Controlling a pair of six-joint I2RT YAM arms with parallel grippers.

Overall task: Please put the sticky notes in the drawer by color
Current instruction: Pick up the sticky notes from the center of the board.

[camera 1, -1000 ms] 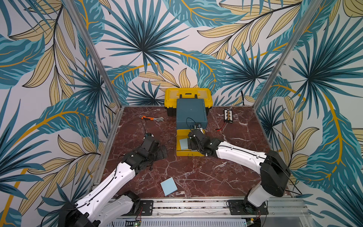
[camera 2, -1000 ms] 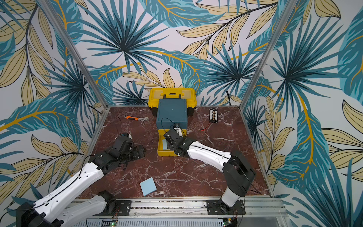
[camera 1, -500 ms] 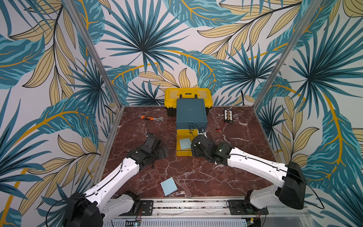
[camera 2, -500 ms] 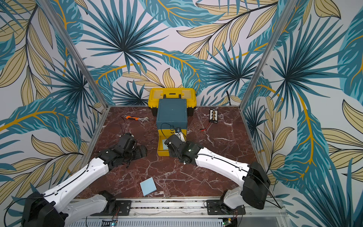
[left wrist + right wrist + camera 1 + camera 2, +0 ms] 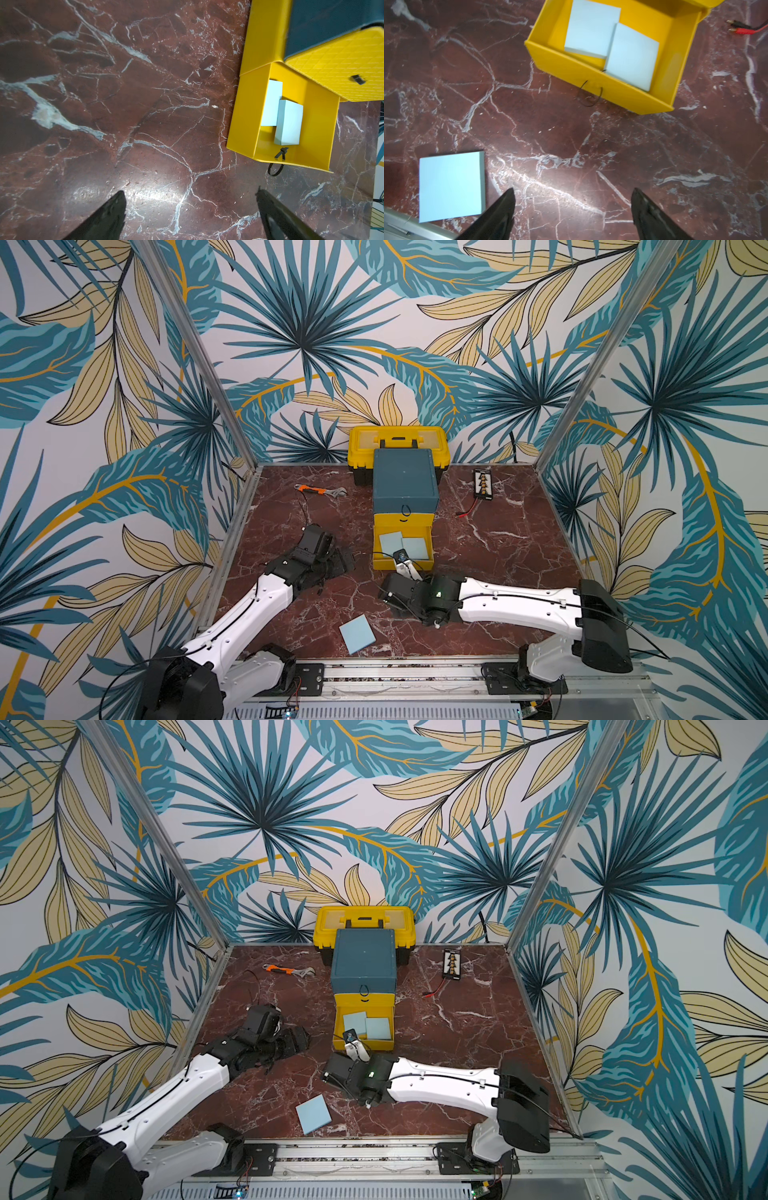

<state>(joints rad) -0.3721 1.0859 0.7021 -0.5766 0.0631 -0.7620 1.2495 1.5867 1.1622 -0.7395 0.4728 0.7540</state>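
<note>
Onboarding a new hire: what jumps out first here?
The palm-leaf wallpaper around the cell, then the yellow bottom drawer pulled out of the teal chest mid-table, holding two light blue pads. A third blue pad lies on the marble tabletop near its front edge, by the open, empty right gripper.

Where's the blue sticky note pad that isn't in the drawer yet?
In both top views the loose blue pad lies flat on the marble table by the front rail, in front of the open yellow drawer, slightly toward the robot's left.
</note>
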